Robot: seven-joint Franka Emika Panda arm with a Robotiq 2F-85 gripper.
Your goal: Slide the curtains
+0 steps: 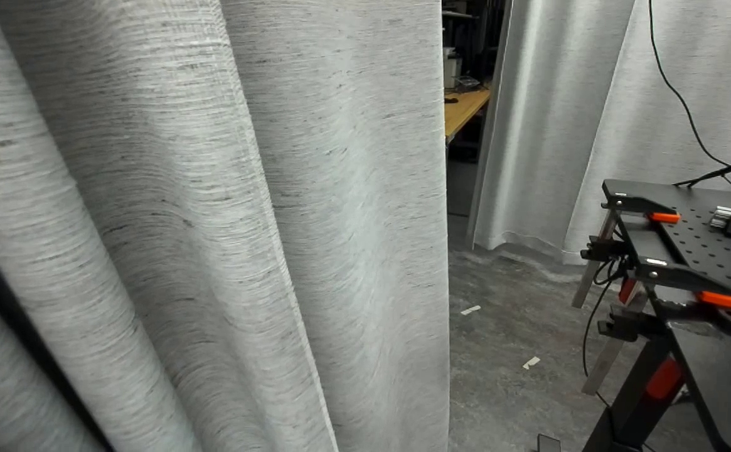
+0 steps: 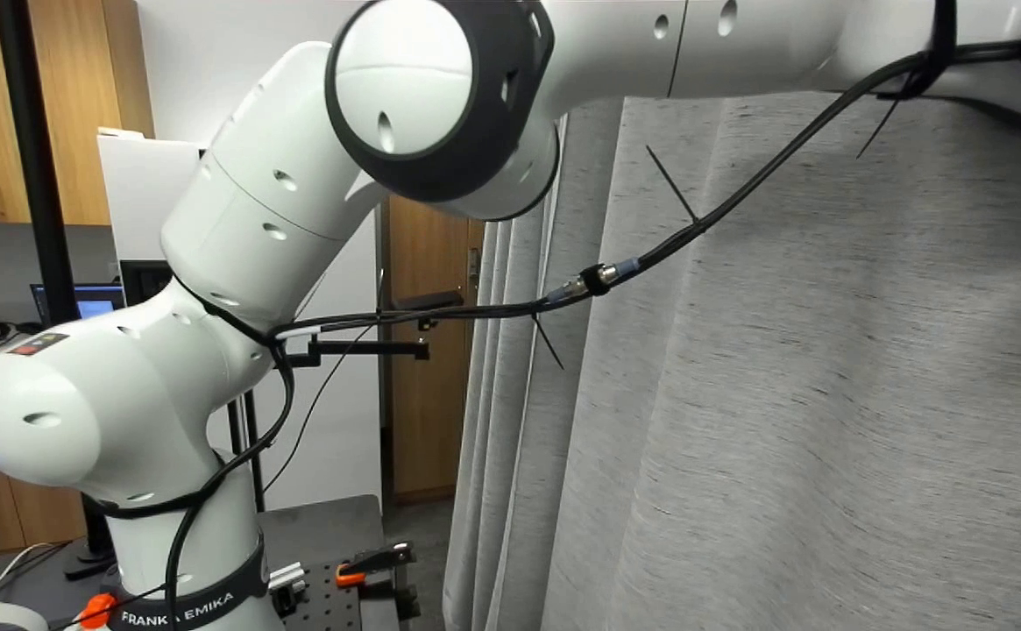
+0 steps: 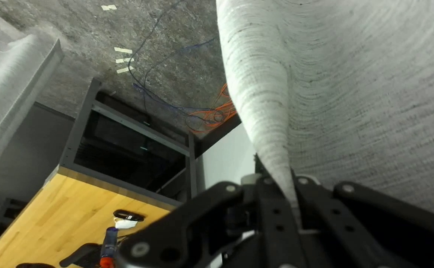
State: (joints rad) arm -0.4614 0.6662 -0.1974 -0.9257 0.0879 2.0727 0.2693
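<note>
Curtains (image 1: pixel 352 207), grey, streaked: hung in both exterior views, top and hem cut off. Claw (image 3: pixel 285 186): was clamped on gathered fold of curtains; fingers (image 3: pixel 274 238) blurred, partly covered. Robot arm (image 2: pixel 256 193): far end was cropped. Wooden tabletop (image 3: pixel 64 208): ran out of wrist view.

In an exterior view, the streaked curtain (image 1: pixel 352 207) stands close; in an exterior view, the robot arm (image 2: pixel 238 202) does — both share that curtain. The wrist view looks past the gripper (image 3: pixel 285 184) toward the floor (image 3: pixel 90 31).

Light-grey curtains (image 1: pixel 214 226) with darker horizontal streaks
</note>
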